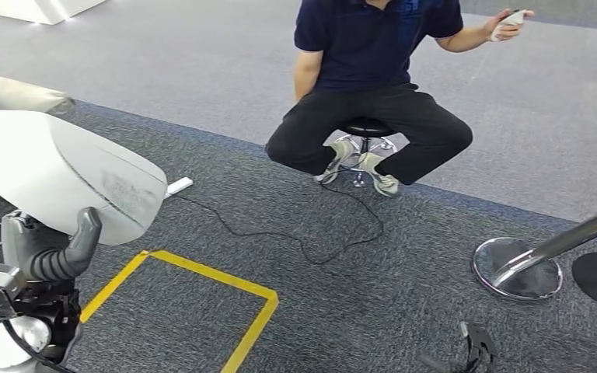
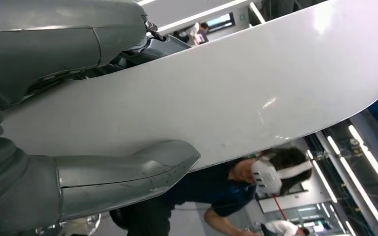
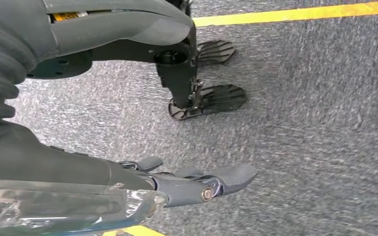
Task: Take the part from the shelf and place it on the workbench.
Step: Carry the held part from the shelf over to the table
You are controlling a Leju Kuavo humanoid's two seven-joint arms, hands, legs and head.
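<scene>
Part (image 1: pixel 54 171) at left; seated person (image 1: pixel 369 85) ahead, floor-tape square (image 1: pixel 194 311) between.

Left hand (image 1: pixel 50 249): grey, thick thumb, ribbed grey cover at the wrist; below it a silver block, black bracket, black cable and white rounded arm shell. Right hand (image 3: pixel 197 184): grey ribbed cover, dark fingers with a small screw at one joint, clear shiny casing beside the cover.
</scene>
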